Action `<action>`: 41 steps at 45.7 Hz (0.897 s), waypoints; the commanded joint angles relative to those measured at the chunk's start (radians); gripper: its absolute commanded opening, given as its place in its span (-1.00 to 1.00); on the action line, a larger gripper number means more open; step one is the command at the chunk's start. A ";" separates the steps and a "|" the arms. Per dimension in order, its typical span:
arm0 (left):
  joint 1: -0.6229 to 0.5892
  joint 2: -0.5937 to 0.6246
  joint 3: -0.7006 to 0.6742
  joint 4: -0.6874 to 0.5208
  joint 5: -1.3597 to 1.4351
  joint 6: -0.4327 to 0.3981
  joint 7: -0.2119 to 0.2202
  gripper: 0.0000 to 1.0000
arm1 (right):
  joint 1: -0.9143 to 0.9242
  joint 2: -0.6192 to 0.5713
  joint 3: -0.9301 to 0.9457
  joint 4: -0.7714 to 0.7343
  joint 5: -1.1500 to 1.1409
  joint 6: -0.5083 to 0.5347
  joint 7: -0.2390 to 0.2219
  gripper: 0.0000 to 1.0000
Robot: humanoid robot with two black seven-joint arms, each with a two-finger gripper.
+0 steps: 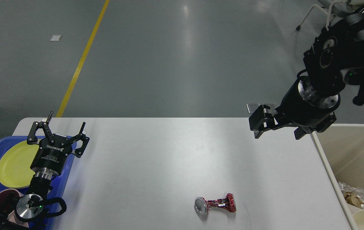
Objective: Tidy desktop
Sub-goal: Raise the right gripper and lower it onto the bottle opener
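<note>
Head view: large white matte worktop [169, 153] carries a crushed red metal can [215, 204] near its front edge. Left gripper [64, 126] fingers spread over blue plastic tray [68, 166]; right gripper [258, 111] fingers open.

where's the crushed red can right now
In the head view, the crushed red metal can lies on its side on the white desktop, near the front edge, right of centre, toward the beige plastic bin.

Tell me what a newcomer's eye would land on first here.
First the crushed red can, lying alone near the front edge of the white desktop. Next, the left gripper, fingers spread above the blue tray holding a yellow plate. The right gripper hangs beside the beige bin.
</note>
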 commanded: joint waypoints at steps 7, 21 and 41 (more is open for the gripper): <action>0.000 0.000 0.000 0.000 0.000 0.000 0.000 0.93 | -0.156 0.046 0.016 -0.017 0.171 -0.137 -0.004 1.00; 0.000 0.000 0.000 0.000 0.000 0.000 0.000 0.93 | -0.420 0.089 0.166 -0.021 0.578 -0.415 -0.075 1.00; 0.000 0.000 0.000 0.000 0.000 0.000 0.000 0.93 | -0.937 0.043 0.509 -0.270 0.656 -0.749 -0.069 1.00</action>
